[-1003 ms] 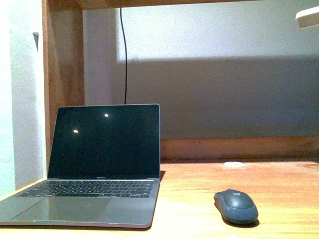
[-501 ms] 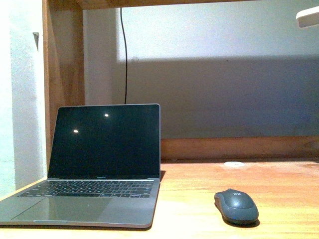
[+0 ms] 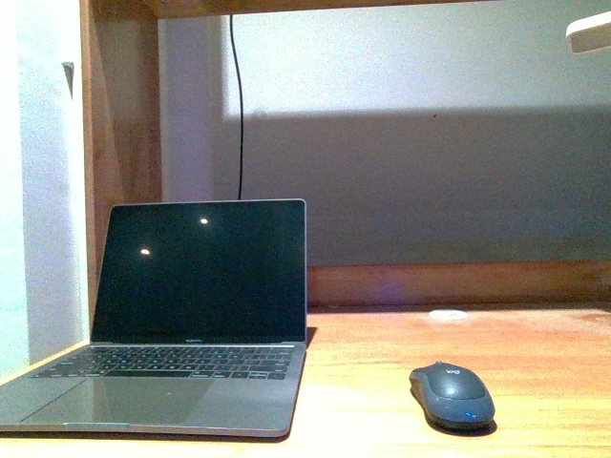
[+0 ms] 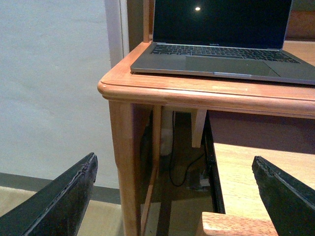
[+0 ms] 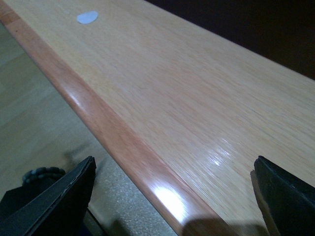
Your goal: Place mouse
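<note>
While spread and empty at both left end effector [image 4: 173, 160] and right end effector [image 5: 174, 160], low by the near edge of the bench [image 3: 535, 348], could clip that rim on rising, or knock the mouse [image 3: 452, 393], lying right of the laptop [image 3: 196, 286] near that edge, off.

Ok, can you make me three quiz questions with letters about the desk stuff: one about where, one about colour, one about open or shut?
1. Where does the mouse sit?
A. on the keyboard
B. on the desk, right of the laptop
C. on the floor

2. What colour is the mouse?
A. white
B. red
C. dark grey

3. How is the laptop?
A. open but dark
B. shut
C. open, showing a cartoon

Answers:
1 B: the front view shows it on the wood beside the laptop, not touching.
2 C: its shell looks dark grey.
3 A: it stands open and shows only black.
</note>
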